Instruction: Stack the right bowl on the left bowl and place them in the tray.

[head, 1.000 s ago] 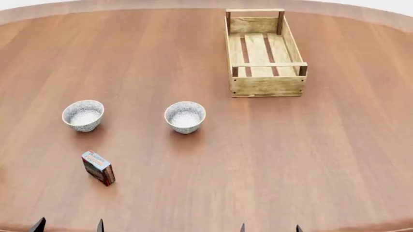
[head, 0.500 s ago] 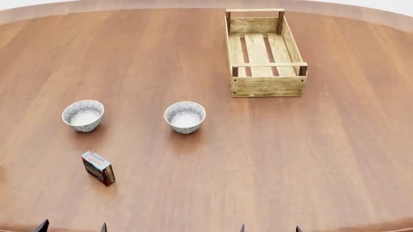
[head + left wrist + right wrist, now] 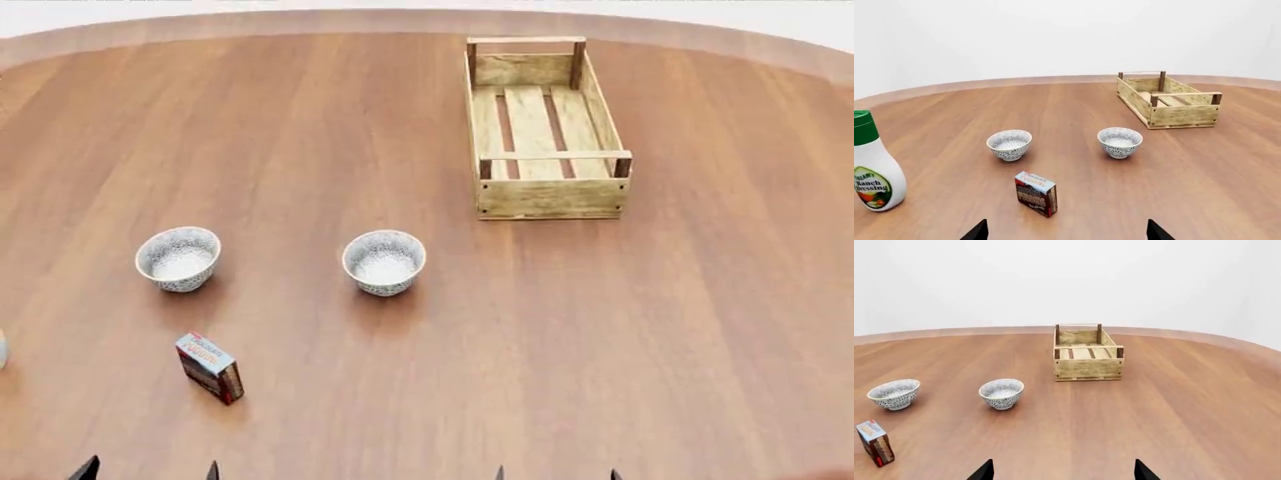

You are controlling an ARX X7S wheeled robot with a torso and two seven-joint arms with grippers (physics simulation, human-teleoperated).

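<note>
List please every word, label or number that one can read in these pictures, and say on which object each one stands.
"Ranch Dressing": on the label of the white bottle with the green cap, seen in the left wrist view.
A smaller word above "Ranch" on that label: too blurred to read.
Print on the small box standing in front of the bowls: several lines of lettering, with "PUDDING" readable in the left wrist view.
The two bowls, the tray and the table: no text.

Head view, compared with the preceding pictures: every item is displaced downward in the picture, with mutual spacing unaltered. The tray (image 3: 547, 130), left bowl (image 3: 178, 258), right bowl (image 3: 384, 262) and small box (image 3: 210, 368) are all seen lower. More of the table's far edge (image 3: 267, 22) is exposed. A pale object (image 3: 3, 350) is now glimpsed at the left border.
</note>
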